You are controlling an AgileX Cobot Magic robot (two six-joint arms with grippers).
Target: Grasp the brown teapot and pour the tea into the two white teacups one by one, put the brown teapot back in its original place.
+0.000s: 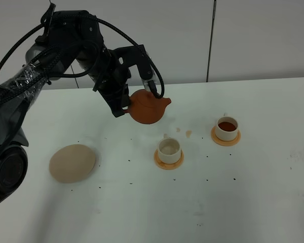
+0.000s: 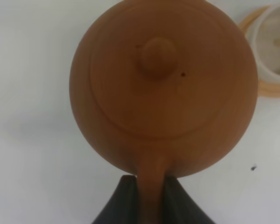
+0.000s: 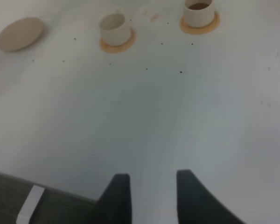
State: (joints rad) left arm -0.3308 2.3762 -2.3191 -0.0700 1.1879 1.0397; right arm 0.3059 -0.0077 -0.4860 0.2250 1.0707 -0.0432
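Exterior high, surface: we see a white tabletop (image 1: 253,202) with scattered dark specks (image 1: 207,178) and a few tea stains (image 1: 188,133) between the cups.
Exterior high, room: a pale panelled wall (image 1: 253,35) with two vertical seams rises behind.
Exterior high, task things: the left gripper (image 1: 124,106) pinches the handle of the brown teapot (image 1: 148,107), which hangs clear of the tabletop, its spout towards the cups. The beige saucer (image 1: 72,162) lies bare, well apart. The nearer teacup (image 1: 169,149) looks pale inside. The farther teacup (image 1: 226,128) holds brown tea. Each stands on an orange coaster (image 1: 168,163).
Left wrist: we look down on the lid and knob of the brown teapot (image 2: 163,84), with dark fingers (image 2: 126,200) clamped on either side of its handle. A teacup on its coaster (image 2: 266,88) sits just beyond.
Right wrist: the right gripper (image 3: 151,186) hovers over bare tabletop (image 3: 214,116) with its jaws spread and nothing between them. The saucer (image 3: 19,33) and both teacups (image 3: 114,28) lie far off. A dark strip shows beyond the tabletop edge.
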